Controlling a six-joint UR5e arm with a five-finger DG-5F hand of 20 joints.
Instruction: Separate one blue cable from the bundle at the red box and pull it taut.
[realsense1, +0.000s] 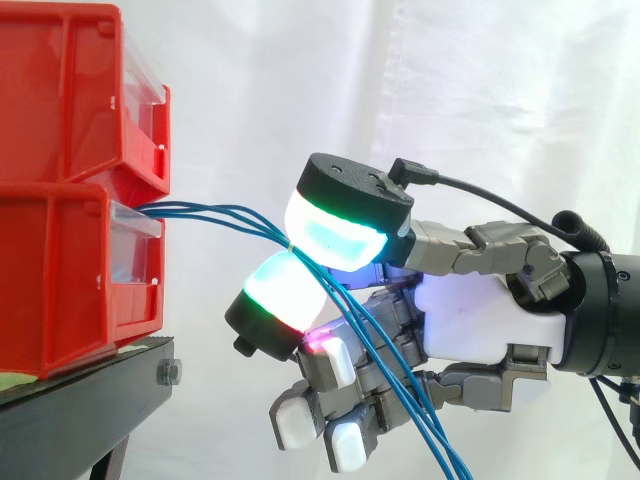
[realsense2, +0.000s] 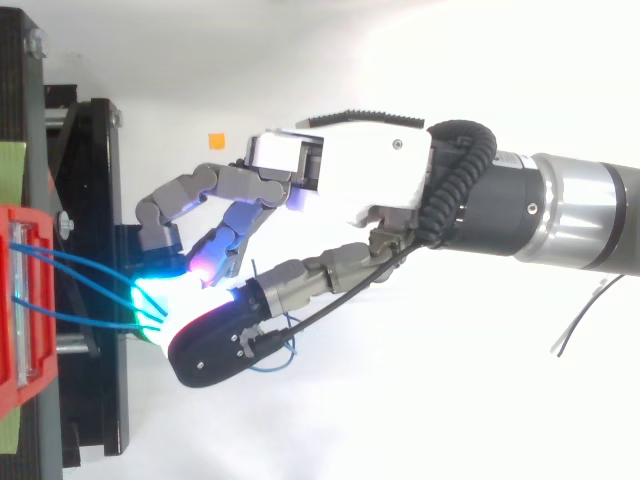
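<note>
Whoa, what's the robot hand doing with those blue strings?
The robot's hand is pinching blue cables between two glowing fingertips. The cables come out of the red box on the left, meet at the pinch, then hang down past the palm. Several seem to be caught together, so one cable has not been pulled apart from the rest yet.

We saw a creased white curtain (realsense1: 300, 80) hanging brightly lit behind a black stand (realsense1: 80, 405), and a small orange marker (realsense2: 216, 140) on the white surface (realsense2: 400, 420).
</note>
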